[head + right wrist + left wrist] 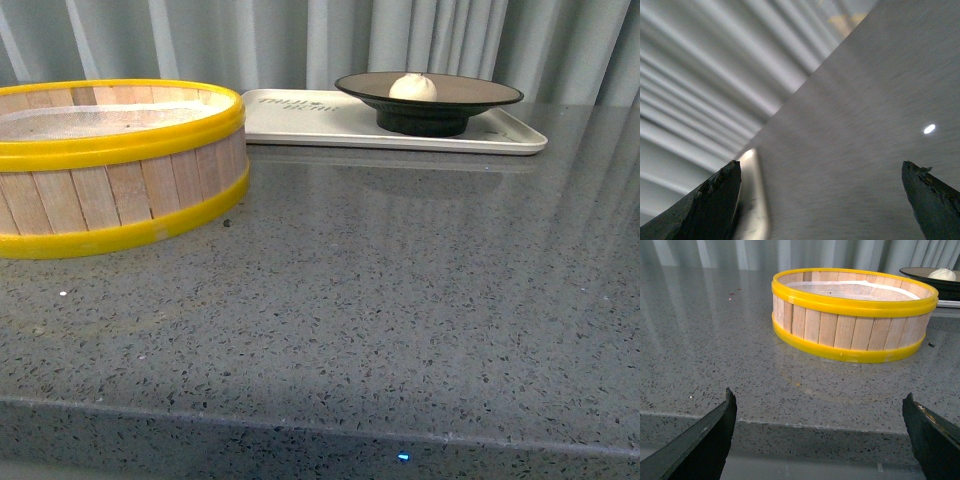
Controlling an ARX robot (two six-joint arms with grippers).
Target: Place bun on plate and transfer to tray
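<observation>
Bun (413, 87) sits on the plate (470, 94), roughly centred, and plate is already on the tray (330, 122), toward the tray end away from the steamer basket (120, 165). Judging by that, the task looks about done; what's left for you is keeping clear w/o knocking anything.

Left gripper (820, 440): fingers spread wide, nothing between them, low near the counter (400, 300) edge on the near side of the steamer basket. Right gripper (820, 200): fingers also wide apart and empty; its view is blurred and tilted, showing just counter, curtain and a pale rounded edge that may be the tray corner. Can't say for sure. Neither arm shows in front view.

Risks from here:
- Right arm looks mid-swing (blur). If it sweeps back toward the tray it could clip the plate rim; plate stands on a narrow raised foot, so a side knock prob. tips it or slides it off the tray's low rim.
- Bun is loose and domed, so any jolt to the plate and it rolls off.
- Left gripper faces the steamer basket; pushing fwd shoves the basket, which lies just beside the tray, and could nudge it.
- Counter is glossy, so tray itself may slide if bumped.

Retract slow, lift before moving sideways.
</observation>
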